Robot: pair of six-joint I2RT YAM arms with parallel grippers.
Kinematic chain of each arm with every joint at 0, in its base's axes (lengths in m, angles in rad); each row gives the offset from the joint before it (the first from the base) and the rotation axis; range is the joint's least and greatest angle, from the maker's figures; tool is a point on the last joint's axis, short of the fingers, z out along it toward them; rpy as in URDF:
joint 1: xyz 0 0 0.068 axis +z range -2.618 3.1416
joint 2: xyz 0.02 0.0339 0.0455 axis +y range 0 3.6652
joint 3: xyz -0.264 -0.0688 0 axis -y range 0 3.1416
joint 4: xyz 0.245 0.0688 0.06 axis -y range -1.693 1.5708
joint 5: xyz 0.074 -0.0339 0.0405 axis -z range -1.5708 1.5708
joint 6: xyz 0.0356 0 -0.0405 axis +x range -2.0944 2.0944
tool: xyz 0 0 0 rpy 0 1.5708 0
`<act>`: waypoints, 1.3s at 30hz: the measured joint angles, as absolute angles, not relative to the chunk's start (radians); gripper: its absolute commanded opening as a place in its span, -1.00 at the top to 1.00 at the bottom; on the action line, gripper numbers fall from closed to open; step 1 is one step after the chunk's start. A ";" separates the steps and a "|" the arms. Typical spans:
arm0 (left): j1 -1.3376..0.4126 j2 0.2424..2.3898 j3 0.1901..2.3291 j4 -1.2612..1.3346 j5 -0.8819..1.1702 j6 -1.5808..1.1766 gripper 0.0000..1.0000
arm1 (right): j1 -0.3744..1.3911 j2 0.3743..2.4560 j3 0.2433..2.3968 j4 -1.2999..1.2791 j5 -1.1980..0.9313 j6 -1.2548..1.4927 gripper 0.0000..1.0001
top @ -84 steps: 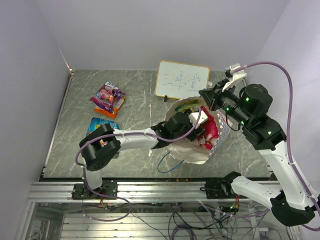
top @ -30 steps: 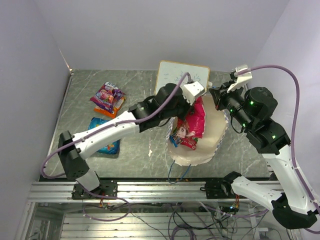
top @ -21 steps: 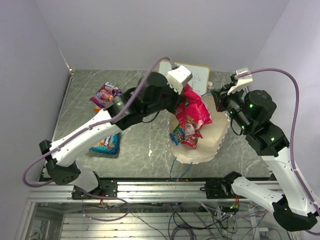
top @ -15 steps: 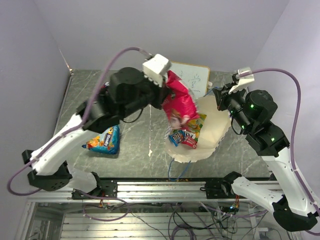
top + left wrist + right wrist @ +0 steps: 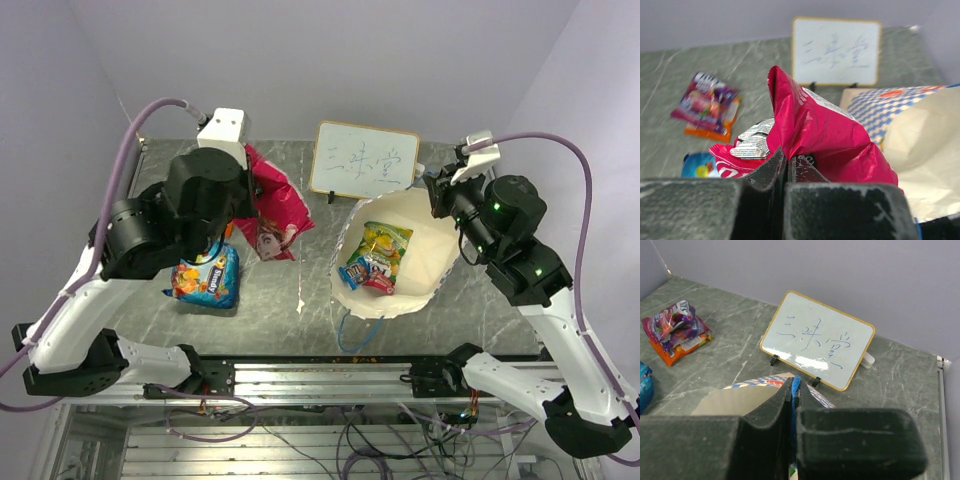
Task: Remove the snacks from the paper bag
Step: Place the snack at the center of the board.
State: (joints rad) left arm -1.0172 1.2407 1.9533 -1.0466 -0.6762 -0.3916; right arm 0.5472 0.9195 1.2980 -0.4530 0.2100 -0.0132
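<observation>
My left gripper [image 5: 786,165] is shut on a pink-red snack packet [image 5: 272,212], which hangs in the air left of the paper bag [image 5: 425,255]. The bag lies open toward the camera, and my right gripper [image 5: 794,385] is shut on its blue cord handle [image 5: 796,384], holding the rim up. Inside lie a yellow-green packet [image 5: 384,243] and two small packets, blue [image 5: 354,275] and red [image 5: 378,284]. A blue packet [image 5: 206,283] and a purple-orange packet [image 5: 707,102] lie on the table at the left.
A white signboard [image 5: 364,160] stands behind the bag. The bag's other blue handle [image 5: 350,335] trails on the table near the front edge. Walls enclose the table on the left, back and right.
My left arm has lifted the pink-red packet out of the bag and swung it up and to the left. The right gripper has kept hold of the bag's handle.
</observation>
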 measured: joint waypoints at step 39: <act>0.184 1.285 1.254 -1.134 -0.051 -0.702 0.86 | 0.547 0.934 1.283 -0.416 0.180 -0.145 1.00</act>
